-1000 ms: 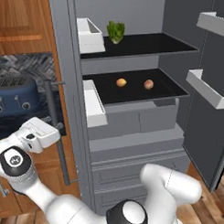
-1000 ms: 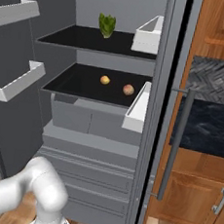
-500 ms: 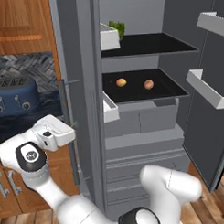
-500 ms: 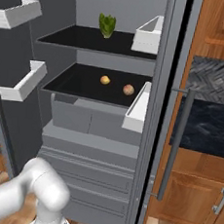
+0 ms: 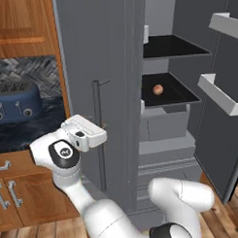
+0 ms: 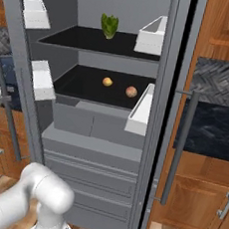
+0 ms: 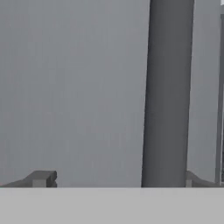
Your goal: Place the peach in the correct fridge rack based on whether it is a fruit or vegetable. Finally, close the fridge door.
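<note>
Toaster (image 5: pixel 13 100): blue, on the dark counter at the far left.
Gripper (image 7: pixel 114 178): fingers spread wide, holding nothing, right up against the grey fridge door (image 5: pixel 97 68) by its long handle (image 5: pixel 97 126).
Yellow fruit (image 6: pixel 107 81): round, on the lower black fridge rack (image 6: pixel 84 86).
Peach (image 6: pixel 131 92): pinkish, on that same rack, just right of the yellow fruit, not touching it.
Green leafy thing (image 6: pixel 109 25): on the top shelf (image 6: pixel 84 38).
White bin (image 6: pixel 150 36): on the inside of the open right fridge door.
</note>
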Tool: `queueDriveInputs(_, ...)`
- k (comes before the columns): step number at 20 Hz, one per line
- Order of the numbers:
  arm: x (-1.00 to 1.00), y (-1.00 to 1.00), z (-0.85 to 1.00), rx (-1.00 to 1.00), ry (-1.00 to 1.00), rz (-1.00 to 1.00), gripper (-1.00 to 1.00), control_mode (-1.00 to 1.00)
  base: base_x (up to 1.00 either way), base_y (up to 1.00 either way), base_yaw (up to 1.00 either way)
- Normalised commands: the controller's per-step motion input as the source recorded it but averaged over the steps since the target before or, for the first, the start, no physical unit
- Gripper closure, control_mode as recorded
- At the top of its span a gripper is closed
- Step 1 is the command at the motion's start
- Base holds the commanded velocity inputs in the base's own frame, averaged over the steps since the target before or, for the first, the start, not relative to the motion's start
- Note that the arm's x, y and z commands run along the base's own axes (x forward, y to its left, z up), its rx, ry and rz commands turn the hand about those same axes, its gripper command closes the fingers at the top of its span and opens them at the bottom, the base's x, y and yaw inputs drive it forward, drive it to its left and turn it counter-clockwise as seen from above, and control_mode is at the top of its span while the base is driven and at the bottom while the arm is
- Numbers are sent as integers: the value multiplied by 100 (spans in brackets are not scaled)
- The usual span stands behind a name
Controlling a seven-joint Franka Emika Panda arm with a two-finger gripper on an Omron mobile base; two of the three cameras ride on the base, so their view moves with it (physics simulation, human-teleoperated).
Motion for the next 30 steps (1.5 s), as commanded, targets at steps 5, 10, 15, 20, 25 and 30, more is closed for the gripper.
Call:
queueDriveInputs(5, 33, -78, 0, 1, -7, 0, -100, -100, 0, 0, 0)
queueDriveInputs(10, 37, -72, 2, 1, -6, 0, -100, -100, 0, 0, 0)
queueDriveInputs(15, 43, -62, 6, 1, -3, 0, -100, -100, 0, 0, 0)
queueDriveInputs(20, 54, -49, 11, 2, 0, 0, -100, -100, 0, 0, 0)
queueDriveInputs(25, 62, -42, 6, 1, 0, 0, -100, -100, 0, 0, 0)
queueDriveInputs(30, 59, -30, 1, 0, 0, 0, -100, -100, 0, 0, 0)
